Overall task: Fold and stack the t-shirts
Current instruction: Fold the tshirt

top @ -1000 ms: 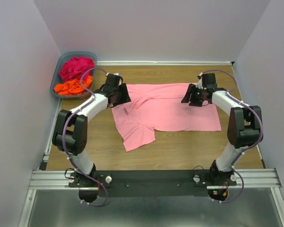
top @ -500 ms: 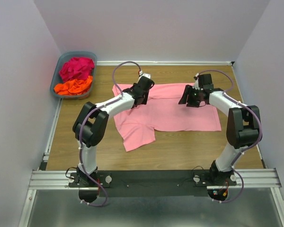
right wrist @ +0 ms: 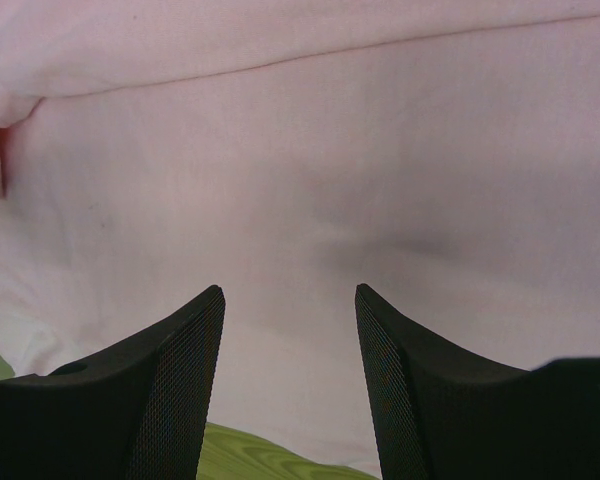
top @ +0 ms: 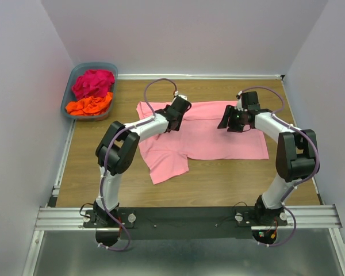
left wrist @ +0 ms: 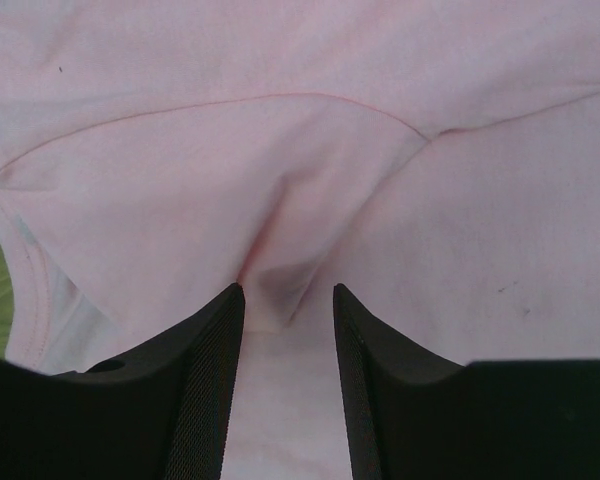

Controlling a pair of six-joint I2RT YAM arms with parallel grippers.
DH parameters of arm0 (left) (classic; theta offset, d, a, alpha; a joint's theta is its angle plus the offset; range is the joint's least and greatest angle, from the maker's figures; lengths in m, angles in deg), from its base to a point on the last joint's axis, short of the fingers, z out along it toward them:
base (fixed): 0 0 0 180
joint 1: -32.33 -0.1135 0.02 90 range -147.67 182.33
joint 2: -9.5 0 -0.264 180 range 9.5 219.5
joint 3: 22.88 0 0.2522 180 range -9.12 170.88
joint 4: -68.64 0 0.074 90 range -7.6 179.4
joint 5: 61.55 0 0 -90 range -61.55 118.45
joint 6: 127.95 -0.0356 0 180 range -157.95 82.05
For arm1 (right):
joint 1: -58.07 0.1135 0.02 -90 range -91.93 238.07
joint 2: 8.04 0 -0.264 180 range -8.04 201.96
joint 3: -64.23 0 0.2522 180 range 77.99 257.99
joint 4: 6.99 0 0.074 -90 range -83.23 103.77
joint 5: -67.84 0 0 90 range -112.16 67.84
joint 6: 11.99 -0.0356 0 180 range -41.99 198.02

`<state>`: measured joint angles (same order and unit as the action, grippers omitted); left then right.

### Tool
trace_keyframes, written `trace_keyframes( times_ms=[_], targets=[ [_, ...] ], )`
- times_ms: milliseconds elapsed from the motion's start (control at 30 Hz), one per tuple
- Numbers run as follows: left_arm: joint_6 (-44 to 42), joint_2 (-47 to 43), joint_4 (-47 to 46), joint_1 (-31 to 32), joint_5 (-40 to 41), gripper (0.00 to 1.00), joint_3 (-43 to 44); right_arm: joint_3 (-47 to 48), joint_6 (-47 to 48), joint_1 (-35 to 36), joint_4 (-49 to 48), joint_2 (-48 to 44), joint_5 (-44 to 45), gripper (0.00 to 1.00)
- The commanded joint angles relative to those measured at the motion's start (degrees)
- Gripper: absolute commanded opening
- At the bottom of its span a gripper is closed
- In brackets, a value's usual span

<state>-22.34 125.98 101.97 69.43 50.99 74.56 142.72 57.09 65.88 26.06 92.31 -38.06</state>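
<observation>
From above we see the light pink t-shirt [top: 213,135] spread flat on the wooden surface [top: 230,178], with one sleeve reaching toward 7 o'clock. Both arms reach over its far half, the left near the shirt's 11 o'clock and the right near its 1 o'clock. From up there we cannot read either gripper's jaws.

The wrist cameras fill that in. The left gripper [left wrist: 285,300] is partway open and closing over a raised fold of the pink cloth, and creases lie beyond the parted fingertips. The right gripper [right wrist: 290,300] stands open over smooth cloth and holds nothing. A seam crosses above it, and the surface shows at 6 o'clock.

Only the top view shows the grey-blue basket [top: 75,77] at the surface's 10 o'clock. It holds the magenta t-shirt [top: 93,82] and the orange t-shirt [top: 89,106], both crumpled.
</observation>
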Motion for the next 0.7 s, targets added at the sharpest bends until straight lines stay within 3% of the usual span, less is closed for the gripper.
trace_keyframes(
  times_ms=[0,100,400,500,567,667],
  targets=[
    [-1.3,1.5,-0.8,0.6,1.4,0.49,0.8,-0.9,-0.2,0.2,-0.6,-1.7,1.1,0.63],
    [-1.5,3.1,-0.3,0.5,1.9,0.39,2.0,-0.9,-0.3,0.3,-0.7,-1.8,1.0,0.63],
    [-2.3,5.7,0.5,0.5,3.8,0.3,4.3,-1.1,-0.1,0.2,-0.7,-1.6,1.6,0.63],
    [-2.6,5.3,1.3,0.6,4.7,0.17,4.8,-1.1,0.1,0.3,-0.6,-1.8,1.7,0.63],
    [-3.5,4.4,2.4,0.4,5.4,0.02,5.8,-1.1,0.2,0.3,-0.6,-2.1,1.7,0.63],
    [-6.3,2.7,4.2,0.1,3.8,0.0,8.6,-1.3,0.4,0.3,-0.6,-2.4,1.7,0.63]
  ],
)
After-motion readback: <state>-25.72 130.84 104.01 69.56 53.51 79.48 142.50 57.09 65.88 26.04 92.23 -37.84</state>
